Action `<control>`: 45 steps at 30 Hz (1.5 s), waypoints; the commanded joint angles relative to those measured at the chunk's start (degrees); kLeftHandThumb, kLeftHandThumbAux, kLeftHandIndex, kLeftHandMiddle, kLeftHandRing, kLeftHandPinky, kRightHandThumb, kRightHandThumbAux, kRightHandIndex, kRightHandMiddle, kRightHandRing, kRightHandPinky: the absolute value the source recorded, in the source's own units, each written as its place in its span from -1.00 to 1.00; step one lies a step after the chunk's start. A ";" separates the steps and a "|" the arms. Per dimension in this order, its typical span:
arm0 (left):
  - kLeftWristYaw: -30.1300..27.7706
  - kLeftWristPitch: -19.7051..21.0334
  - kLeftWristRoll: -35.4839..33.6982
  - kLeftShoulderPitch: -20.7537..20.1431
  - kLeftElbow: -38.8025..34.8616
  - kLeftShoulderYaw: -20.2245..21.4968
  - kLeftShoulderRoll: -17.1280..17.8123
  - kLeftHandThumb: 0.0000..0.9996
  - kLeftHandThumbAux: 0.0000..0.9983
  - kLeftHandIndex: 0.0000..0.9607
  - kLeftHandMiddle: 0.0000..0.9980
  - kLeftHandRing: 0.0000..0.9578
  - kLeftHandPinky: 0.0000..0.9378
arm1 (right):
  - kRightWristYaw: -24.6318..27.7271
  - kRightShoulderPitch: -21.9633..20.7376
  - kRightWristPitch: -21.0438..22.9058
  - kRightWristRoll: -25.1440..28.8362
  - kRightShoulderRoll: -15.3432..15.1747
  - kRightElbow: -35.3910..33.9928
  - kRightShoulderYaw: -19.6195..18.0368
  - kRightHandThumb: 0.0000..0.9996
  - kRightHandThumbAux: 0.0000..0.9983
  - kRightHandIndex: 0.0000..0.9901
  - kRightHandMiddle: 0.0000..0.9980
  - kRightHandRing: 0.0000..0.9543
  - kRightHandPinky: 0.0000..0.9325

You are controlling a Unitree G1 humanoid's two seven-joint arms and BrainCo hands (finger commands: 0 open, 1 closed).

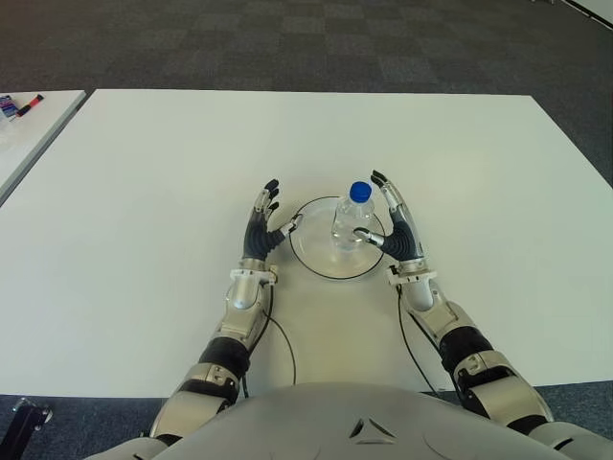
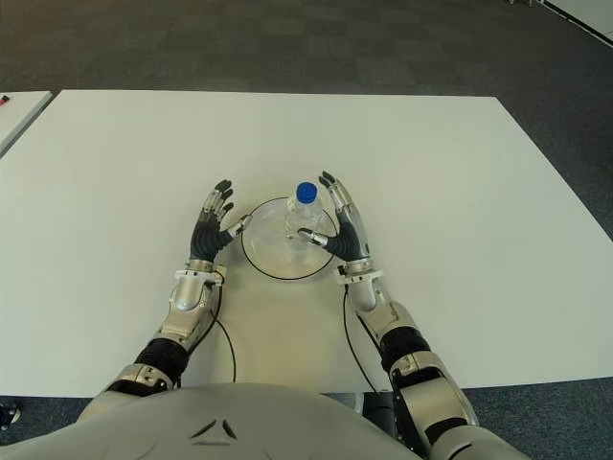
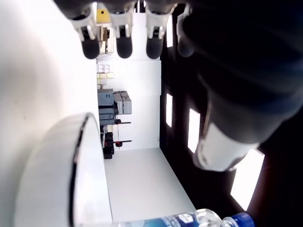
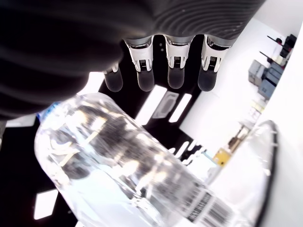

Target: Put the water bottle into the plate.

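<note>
Bottle upright in the plate, that's what I've got on both eye views: the clear water bottle with its blue cap stands inside the glass plate, a little toward the right side of the dish. So by my read the placing itself looks done, and the risk now is all in getting clear of it.

My right hand is just beside the bottle on its right, fingers stretched straight and spread, thumb reaching in toward the lower body of the bottle. From the eye views I can't tell if that thumb is touching the plastic or just short of it. The right wrist view shows the bottle right in front of the palm with the fingers extended past it, not wrapped, so I'm calling that hand released, holding nothing.

Left hand sits at the plate's left edge, fingers extended too, thumb near the rim, empty.

What worries me: a tall, light bottle on a smooth dish tips easily. If I pull the right hand back and the thumb drags across the bottle, over it goes, maybe rolling off onto the white table. Same if the left thumb nudges the rim and the plate slides under it.
</note>
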 commanded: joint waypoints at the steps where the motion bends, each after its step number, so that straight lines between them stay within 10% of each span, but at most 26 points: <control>1: 0.30 -0.17 -0.22 -1.16 1.16 -0.04 -3.69 -0.54 0.55 -0.95 -0.86 -0.88 -0.85 | 1.78 1.20 -1.30 1.88 0.47 -1.89 -0.88 -0.29 -0.44 -1.00 -1.00 -1.00 -0.93; 45: 0.80 -0.96 -0.29 -0.97 1.41 0.46 -3.18 -0.54 0.55 -0.91 -0.81 -0.84 -0.81 | 11.44 2.49 -1.23 7.43 2.37 -7.12 -6.65 -0.20 -0.38 -1.00 -1.00 -1.00 -1.00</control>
